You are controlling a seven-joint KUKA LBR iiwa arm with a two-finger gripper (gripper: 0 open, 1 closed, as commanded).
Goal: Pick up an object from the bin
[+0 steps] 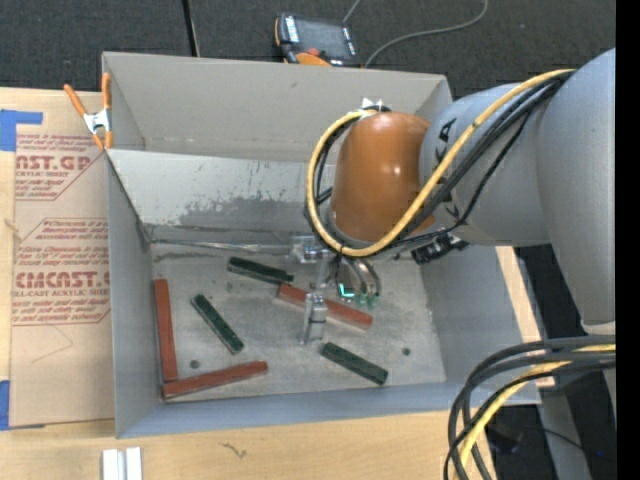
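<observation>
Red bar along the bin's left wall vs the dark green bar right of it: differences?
Colour: the red bar is red-brown, the green bar dark green. Length: the red bar is longer than the green bar. Pose: the red bar runs along the left wall of the bin, the green bar lies diagonal. Both are slim flat bars on its floor.

arm (560,158): pale grey, rounded | cover (375,173): orange dome | cables (322,163): yellow, black | gripper (315,330): slim metal
</observation>
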